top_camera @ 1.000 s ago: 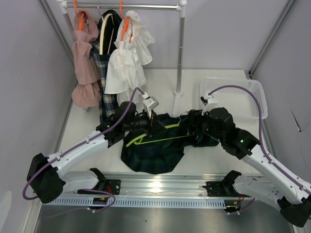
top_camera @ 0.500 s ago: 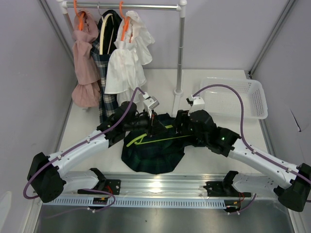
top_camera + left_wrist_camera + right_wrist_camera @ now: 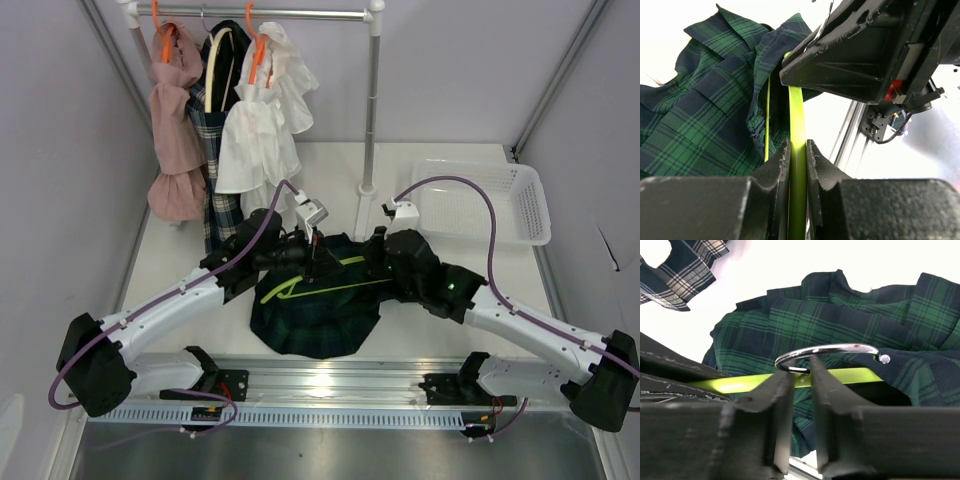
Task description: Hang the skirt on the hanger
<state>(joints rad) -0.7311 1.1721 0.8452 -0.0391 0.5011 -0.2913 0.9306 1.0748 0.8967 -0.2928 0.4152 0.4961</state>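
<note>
Clothes rail [image 3: 300, 14]: stands at the back left of the worktop [image 3: 330, 170], with its upright post toward the middle.
Hung garments: a pink dress [image 3: 175, 130], a dark checked dress [image 3: 218, 205] and a white dress [image 3: 258, 130] hang side by side on the rail. Orange hooks show above the pink and white ones.
Left arm [image 3: 170, 300]: reaches from the near left corner toward the middle of the worktop.
Left pincer [image 3: 797, 150]: clenched on the lime-green bar of the hanger [image 3: 796, 125]. The bar runs straight between both fingers.
Hanger position: lies across the upper part of the skirt [image 3: 315, 320], between the two pincers.
Skirt: dark green and navy tartan, held up off the worktop in rumpled folds. It hangs from the hanger, whose end is inside the waist. In the left wrist view, part of the waist fabric bunches against the green bar.
Metal hook [image 3: 830, 349]: a chrome curve rising from the green bar, with tartan cloth behind it.
Right pincer [image 3: 802, 372]: closing on the hanger at the foot of the hook, one finger on each side.
Right arm [image 3: 520, 325]: comes in from the near right corner.
Basket [image 3: 535, 200]: white and slatted, at the right edge of the worktop, well apart from the skirt.
</note>
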